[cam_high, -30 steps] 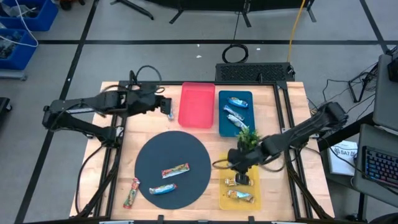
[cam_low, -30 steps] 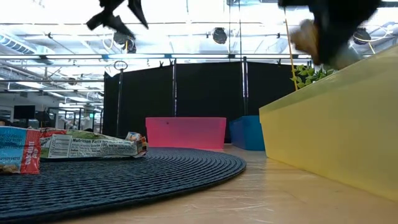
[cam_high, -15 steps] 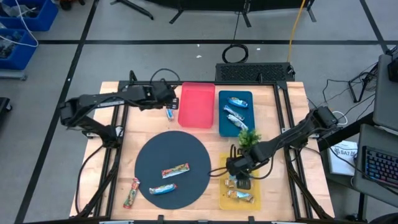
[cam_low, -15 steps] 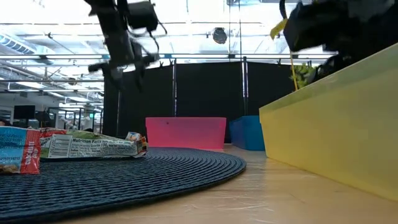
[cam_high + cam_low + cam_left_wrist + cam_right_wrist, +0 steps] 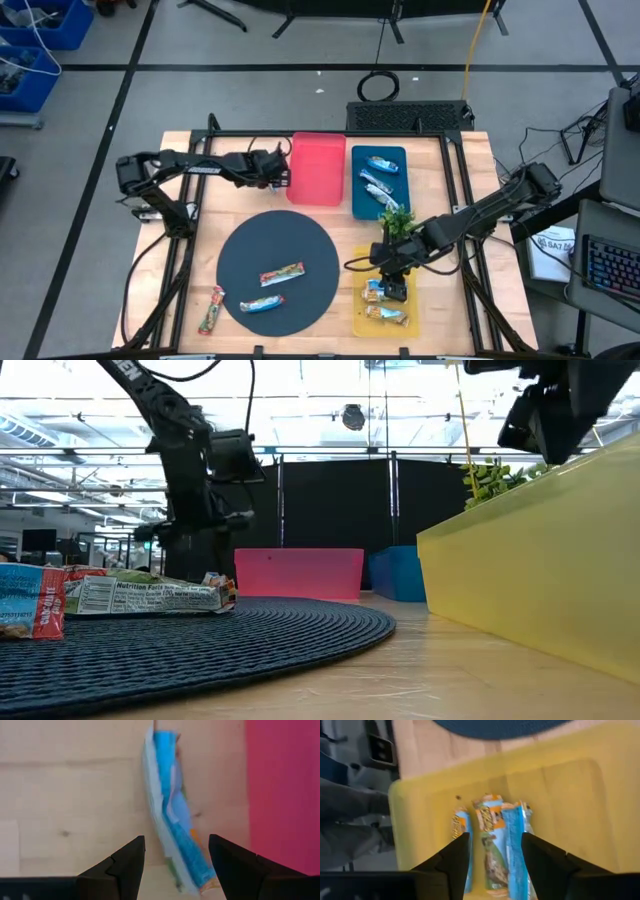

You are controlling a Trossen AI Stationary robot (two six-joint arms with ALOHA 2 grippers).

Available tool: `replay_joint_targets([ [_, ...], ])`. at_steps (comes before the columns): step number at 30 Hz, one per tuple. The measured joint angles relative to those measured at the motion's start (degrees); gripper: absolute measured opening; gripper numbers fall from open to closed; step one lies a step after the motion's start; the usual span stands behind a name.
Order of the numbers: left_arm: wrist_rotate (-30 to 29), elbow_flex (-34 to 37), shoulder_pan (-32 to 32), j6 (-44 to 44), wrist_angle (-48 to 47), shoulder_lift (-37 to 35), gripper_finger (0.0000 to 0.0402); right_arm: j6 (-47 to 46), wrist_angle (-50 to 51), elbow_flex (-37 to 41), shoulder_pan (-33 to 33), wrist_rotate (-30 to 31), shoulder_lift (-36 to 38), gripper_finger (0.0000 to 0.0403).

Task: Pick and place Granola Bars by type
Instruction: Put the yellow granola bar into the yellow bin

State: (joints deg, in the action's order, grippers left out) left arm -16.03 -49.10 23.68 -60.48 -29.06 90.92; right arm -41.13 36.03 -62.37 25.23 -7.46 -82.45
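The right end effector (image 5: 392,278) hangs over the yellow tray (image 5: 360,318), fingers parted and empty, with bars (image 5: 495,845) lying below it. The left end effector (image 5: 277,172), also parted and empty, straddles a blue bar (image 5: 172,820) on the worktop (image 5: 230,200) just beside the red tray (image 5: 317,168). Bars (image 5: 376,180) lie in the blue tray (image 5: 358,205); three bars remain on or by the dark mat (image 5: 250,250), so sorting looks roughly halfway.
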Motion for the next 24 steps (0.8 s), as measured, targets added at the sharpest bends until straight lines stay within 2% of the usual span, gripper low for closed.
replay_joint_targets([
  [8, 0.68, 0.02, -0.18, -0.70, 1.32, 4.51, 0.0219, -0.22, -3.25, 0.00, 0.08, -0.02, 0.41, 0.0156],
  [10, 1.82, 0.02, -0.18, -0.71, 1.88, 4.85, 0.0193, -0.11, -4.15, 0.00, 0.32, 0.15, 0.41, 0.0155],
  [12, 3.47, 0.02, -0.20, -0.79, 2.28, 4.61, 0.0146, 0.07, -4.55, 0.00, 0.35, 0.35, 0.41, 0.0155],
  [16, 4.21, 0.02, -1.56, -0.66, 1.72, 0.90, 0.0041, 0.89, -4.58, 0.00, 0.35, 1.68, 0.41, 0.0155],
  [20, 3.09, -0.08, -4.02, -1.89, 1.05, -5.85, 0.0039, 1.69, -4.66, 0.00, 0.23, 4.85, 1.12, 0.0155],
  [24, 2.18, -0.06, -8.14, -2.62, -0.46, -14.27, 0.0038, 1.51, -8.93, 0.00, -0.76, 13.54, 3.70, 0.0155],
])
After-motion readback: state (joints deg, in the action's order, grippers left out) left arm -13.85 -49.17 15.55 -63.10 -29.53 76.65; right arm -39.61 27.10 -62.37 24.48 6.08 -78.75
